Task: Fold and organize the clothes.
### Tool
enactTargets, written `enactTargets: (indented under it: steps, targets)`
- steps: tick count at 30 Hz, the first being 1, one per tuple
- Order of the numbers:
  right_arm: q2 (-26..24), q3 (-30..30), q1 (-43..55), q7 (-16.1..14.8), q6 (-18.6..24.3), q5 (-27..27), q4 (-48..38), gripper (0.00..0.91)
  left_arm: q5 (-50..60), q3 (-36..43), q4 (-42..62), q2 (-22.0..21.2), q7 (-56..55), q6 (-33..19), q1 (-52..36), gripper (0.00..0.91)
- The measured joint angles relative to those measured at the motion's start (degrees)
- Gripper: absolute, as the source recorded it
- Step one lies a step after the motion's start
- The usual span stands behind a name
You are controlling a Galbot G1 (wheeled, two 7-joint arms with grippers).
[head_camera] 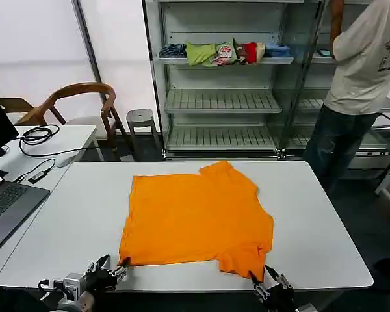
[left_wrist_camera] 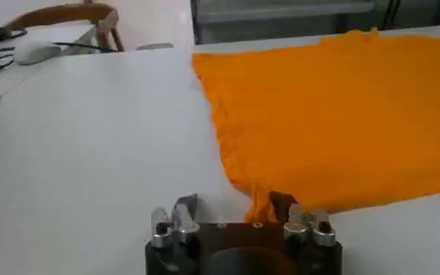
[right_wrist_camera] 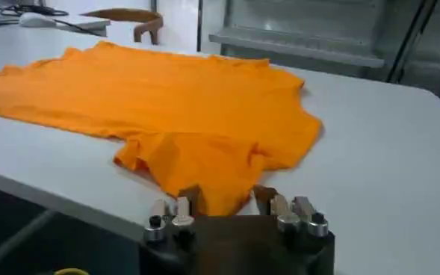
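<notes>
**Both grippers sitting at the near hem of the shirt**

The left gripper [head_camera: 110,272] is resting at the near edge of the table [head_camera: 325,221], its fingers closed, pinching the near left corner of the shirt [head_camera: 198,218]. The right gripper [head_camera: 268,281] is sitting just off the table's near edge, its fingers also closed, at the shirt's near right sleeve; I cannot tell whether they are pinching the cloth.

The orange shirt is lying flat, partly folded, in the middle of the table, its far sleeve pointing toward the far edge. Beyond the table a steel rack [head_camera: 221,101] is standing, with small bundled garments [head_camera: 224,52] lying on one of its upper shelves. To the table's left a side desk [head_camera: 71,140] is carrying cables.
</notes>
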Motion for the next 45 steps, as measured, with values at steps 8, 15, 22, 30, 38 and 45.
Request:
enactTargets:
  steps: [8,15,22,30,38,45]
  targets:
    - [0.03,-0.38,0.43,-0.01,0.27,0.11,0.10,0.000,0.34,0.12,-0.29,-0.18,0.52,-0.53,0.36,0.020]
    - [0.36,0.46,1.66,0.15,0.13,0.90,1.07,0.000,0.32,0.02,-0.85,0.49,1.04,-1.46,0.16,0.020]
    - [1.24,1.38,4.93,0.90,-0.36,2.60,0.98,0.000,-0.98,-0.78,-1.09,1.45,1.82,-2.78,-1.44,0.020]
    - [2.50,0.79,10.36,1.36,-1.59,3.75,0.06,0.000,-3.25,-1.10,0.96,1.63,4.17,-4.70,-4.90,0.020]
    - [3.49,-1.00,17.82,1.38,-3.50,3.70,-2.63,0.000,-5.49,0.29,5.04,0.98,5.80,-6.84,-10.06,0.020]
    - [4.45,-3.15,23.58,1.29,-4.27,2.57,-6.28,0.000,-7.08,1.88,9.38,0.43,6.52,-8.33,-15.03,0.020]
